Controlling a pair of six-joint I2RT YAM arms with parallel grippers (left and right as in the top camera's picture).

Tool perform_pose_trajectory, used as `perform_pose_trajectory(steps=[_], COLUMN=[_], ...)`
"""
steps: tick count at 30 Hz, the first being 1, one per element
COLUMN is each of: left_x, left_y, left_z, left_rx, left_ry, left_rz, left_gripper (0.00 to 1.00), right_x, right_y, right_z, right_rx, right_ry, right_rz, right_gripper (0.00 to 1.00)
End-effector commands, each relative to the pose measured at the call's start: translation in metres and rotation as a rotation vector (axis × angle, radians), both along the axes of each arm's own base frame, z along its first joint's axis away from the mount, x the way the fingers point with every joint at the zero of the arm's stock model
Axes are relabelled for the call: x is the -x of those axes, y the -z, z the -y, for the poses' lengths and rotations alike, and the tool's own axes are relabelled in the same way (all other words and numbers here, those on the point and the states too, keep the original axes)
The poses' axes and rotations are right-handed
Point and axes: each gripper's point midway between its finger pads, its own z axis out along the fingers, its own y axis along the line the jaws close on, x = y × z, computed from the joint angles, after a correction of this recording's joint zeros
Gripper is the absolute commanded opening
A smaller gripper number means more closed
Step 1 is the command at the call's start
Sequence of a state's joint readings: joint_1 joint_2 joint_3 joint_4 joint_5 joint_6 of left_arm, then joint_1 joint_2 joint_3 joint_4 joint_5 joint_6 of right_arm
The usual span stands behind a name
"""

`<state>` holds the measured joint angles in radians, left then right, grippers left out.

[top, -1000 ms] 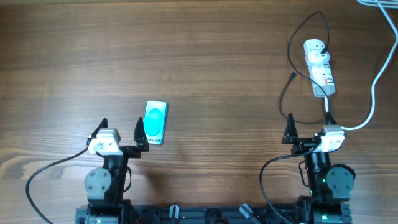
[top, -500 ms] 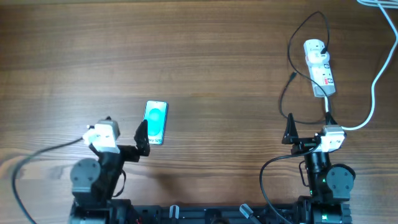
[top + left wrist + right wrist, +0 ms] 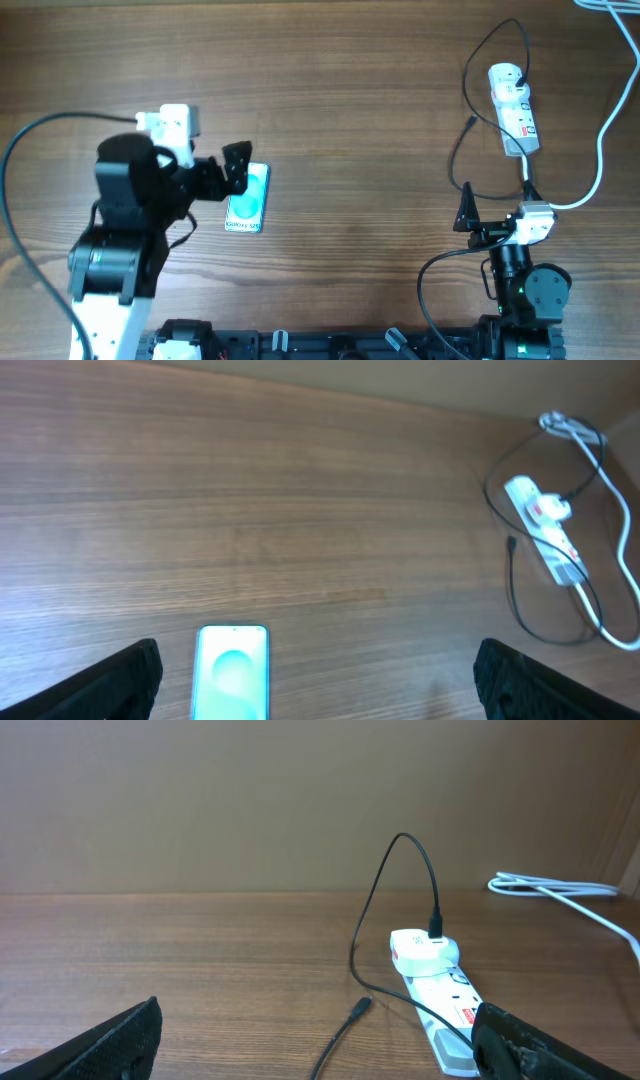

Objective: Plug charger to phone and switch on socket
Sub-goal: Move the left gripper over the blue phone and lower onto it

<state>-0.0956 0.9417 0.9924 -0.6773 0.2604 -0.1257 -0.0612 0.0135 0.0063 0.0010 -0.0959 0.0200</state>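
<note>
The phone lies flat on the wooden table, cyan screen up, white text strip at its near end. My left gripper hangs open above it, and the phone sits just inside its left finger, untouched. The socket is a white power strip at the far right with a white adapter plugged in. The charger cable loops from the adapter, and its connector tip lies loose left of the strip. My right gripper stands open and empty near the front, facing the socket and the connector tip.
A thick white cord runs from the socket's near end to the back right corner. The black charger cable curves down close to my right gripper's left finger. My left arm rises over the table's left front.
My left arm has lifted and swung forward from the front edge, bringing its open gripper over the phone. The right arm, socket and charger have not moved.
</note>
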Motion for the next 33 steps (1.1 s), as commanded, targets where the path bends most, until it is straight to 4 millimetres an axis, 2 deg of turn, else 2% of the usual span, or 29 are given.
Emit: perform_pose_trajectory(steps=[1,6,12,17,27,31,33], left_x=[-0.009,-0.018,-0.023,-0.027,-0.03,-0.03,-0.029], left_y=[0.0,0.04,0.089,0.116,0.154,0.181,0.2], left_z=[0.017,0.024,0.026,0.027,0.028,0.028,0.021], left_rx=[-0.023,-0.159,-0.2,-0.217,-0.243,-0.283,-0.348], left_ry=[0.06,0.039,0.052,0.059,0.065,0.101,0.111], left_rz=[-0.017,-0.148,-0.316,-0.399,-0.509,-0.574,-0.616], left_gripper=[1.0,1.0,1.0,1.0,1.0,1.0,1.0], right_x=[0.0,0.0,0.0,0.0,0.0,0.0,0.0], right_y=[-0.002,-0.002,-0.002,-0.002,-0.002,-0.002,-0.002], right_z=[0.001,0.001,0.001,0.001,0.001,0.001,0.001], right_rx=[0.018,0.019,0.018,0.018,0.018,0.019,0.019], right_ry=[0.008,0.008,0.008,0.008,0.008,0.008,0.008], right_rz=[0.012,0.012,0.012,0.012,0.012,0.012,0.012], right_gripper=[1.0,1.0,1.0,1.0,0.99,1.0,1.0])
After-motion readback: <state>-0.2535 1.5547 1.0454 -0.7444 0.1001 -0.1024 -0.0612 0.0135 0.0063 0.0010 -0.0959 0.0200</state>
